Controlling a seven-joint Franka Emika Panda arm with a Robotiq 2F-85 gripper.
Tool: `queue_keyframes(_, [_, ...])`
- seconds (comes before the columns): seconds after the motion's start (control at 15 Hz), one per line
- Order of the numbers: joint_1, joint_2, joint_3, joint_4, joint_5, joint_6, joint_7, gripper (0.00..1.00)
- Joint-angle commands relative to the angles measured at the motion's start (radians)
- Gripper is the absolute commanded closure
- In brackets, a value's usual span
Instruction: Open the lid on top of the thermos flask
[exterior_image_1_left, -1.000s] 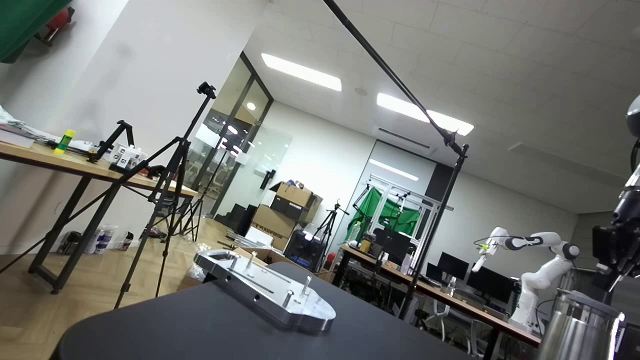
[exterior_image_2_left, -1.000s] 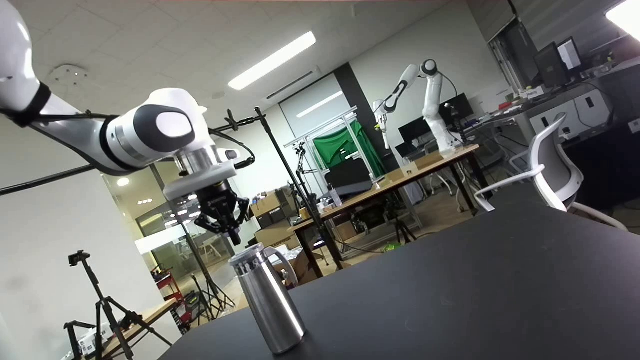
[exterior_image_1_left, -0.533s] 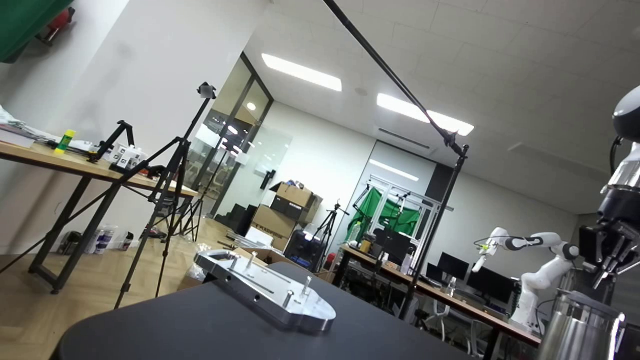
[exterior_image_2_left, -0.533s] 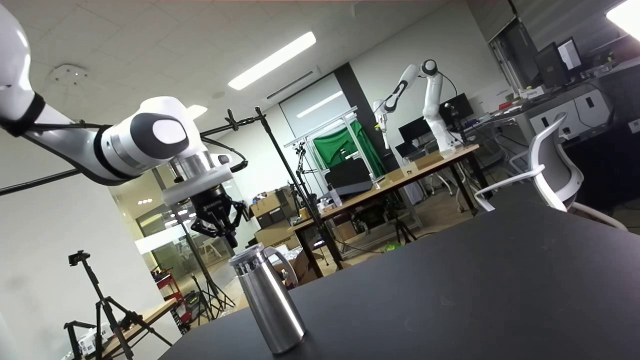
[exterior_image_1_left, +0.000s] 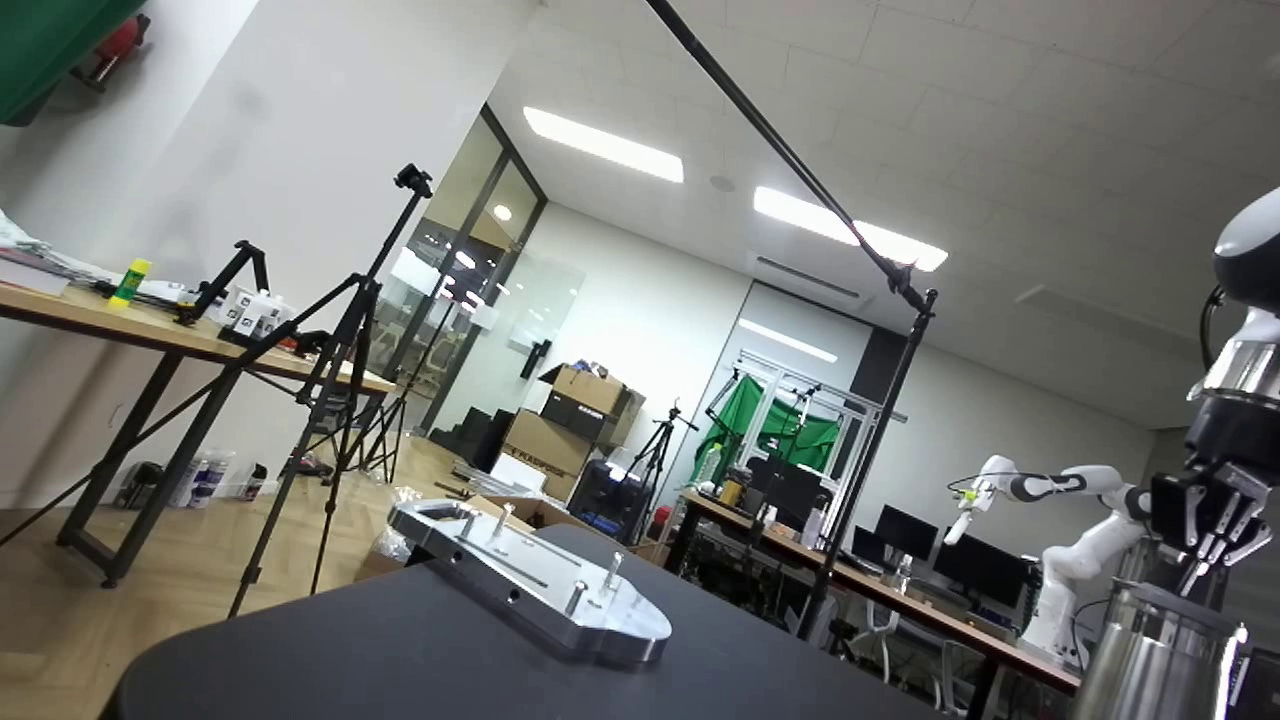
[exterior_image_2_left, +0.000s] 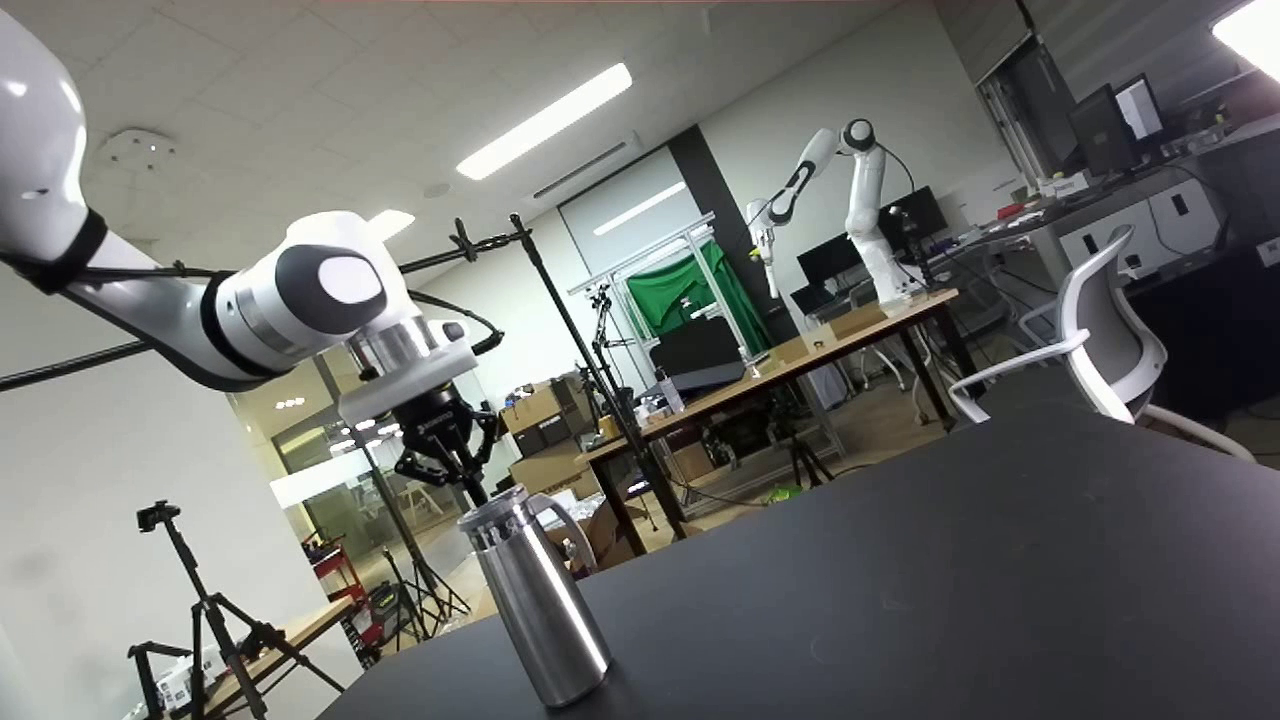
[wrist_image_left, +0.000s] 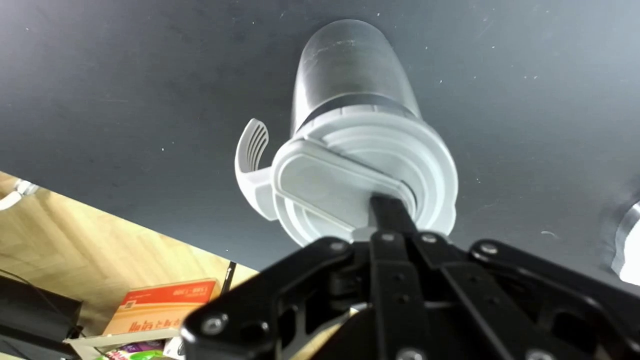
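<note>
The thermos flask stands upright on the black table. It is a silver metal cylinder in both exterior views (exterior_image_2_left: 548, 620) (exterior_image_1_left: 1150, 670) and in the wrist view (wrist_image_left: 352, 65). Its pale grey lid (wrist_image_left: 320, 185) lies flat on top, with a raised oblong flap running across it from the handle (wrist_image_left: 252, 172); the lid also shows in both exterior views (exterior_image_2_left: 495, 510) (exterior_image_1_left: 1185, 606). My gripper (wrist_image_left: 392, 202) is shut, its black fingertips together with nothing between them. The tips (exterior_image_2_left: 476, 494) (exterior_image_1_left: 1192, 580) are at the lid's top, near the side away from the handle. Whether they touch it I cannot tell.
A metal plate with pegs (exterior_image_1_left: 540, 580) lies on the black table (exterior_image_2_left: 900, 560). The table edge is close to the flask's handle side in the wrist view, with an orange box (wrist_image_left: 165, 305) below. A black tripod (exterior_image_1_left: 350, 350) stands beyond the table.
My gripper has come down to the lid; in an exterior view it also shifted left. It stays shut. The flask and its lid have not moved.
</note>
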Motion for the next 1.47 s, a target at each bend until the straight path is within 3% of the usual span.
queue_keyframes(0.0, [-0.005,0.021,0.007,0.011,-0.030,0.001,0.026,1.00])
queue_keyframes(0.87, [0.048,0.042,0.012,-0.026,-0.348,-0.013,0.136,1.00])
queue_keyframes(1.13, [0.050,0.040,0.017,-0.021,-0.356,-0.011,0.134,1.00])
queue_keyframes(1.4, [0.034,0.008,0.032,0.006,-0.240,-0.041,0.079,1.00])
